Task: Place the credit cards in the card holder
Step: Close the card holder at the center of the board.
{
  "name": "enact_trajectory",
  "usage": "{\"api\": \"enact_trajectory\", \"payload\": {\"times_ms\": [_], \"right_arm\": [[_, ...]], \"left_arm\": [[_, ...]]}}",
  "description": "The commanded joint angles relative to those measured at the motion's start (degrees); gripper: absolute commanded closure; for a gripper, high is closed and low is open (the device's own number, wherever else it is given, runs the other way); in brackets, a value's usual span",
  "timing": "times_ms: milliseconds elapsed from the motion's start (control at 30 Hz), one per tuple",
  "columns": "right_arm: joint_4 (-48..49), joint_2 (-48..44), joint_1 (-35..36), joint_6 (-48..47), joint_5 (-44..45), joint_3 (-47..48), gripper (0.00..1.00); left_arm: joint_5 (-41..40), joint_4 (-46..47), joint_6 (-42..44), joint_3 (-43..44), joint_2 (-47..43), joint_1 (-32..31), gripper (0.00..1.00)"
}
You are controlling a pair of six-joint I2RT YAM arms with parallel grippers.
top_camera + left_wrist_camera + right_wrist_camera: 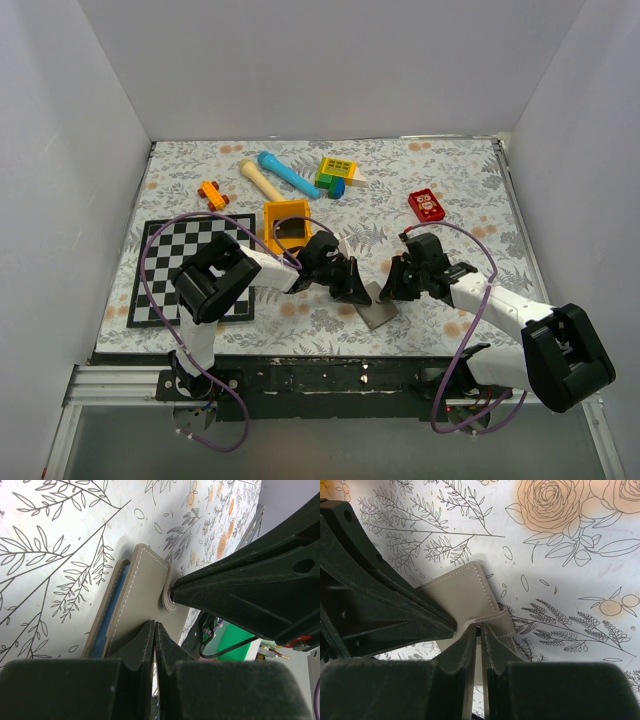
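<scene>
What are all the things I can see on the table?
card holder: one, grey, near edge, between the grippers
credit cards: black, in the tray; count unclear
tray: one, orange, middle
checkerboard: one, black-and-white, left
red block: one, white marks, right
blue stick: one, far side
cream stick: one, beside the blue stick
small toy: one, orange, far left
block toy: one, green-yellow, far middle
left gripper: black, shut, at the card holder
right gripper: black, pinching its tab
</scene>
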Motion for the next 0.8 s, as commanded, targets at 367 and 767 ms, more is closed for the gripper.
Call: {"api": "enact_trajectory", "payload": {"times_ms": [367,767], "right_arm": [[-0.4,-0.8,1.5,0.0,-3.5,-1.8,0.85],[-1.6,1.3,3.7,-1.0,-2.4,-0.5,0.85]], "left_arm": [[-8.7,-5.0,3.2,0.0,3.4,0.7,1.0],[-8.6,-5.0,3.1,0.0,3.5,0.8,1.0]]}}
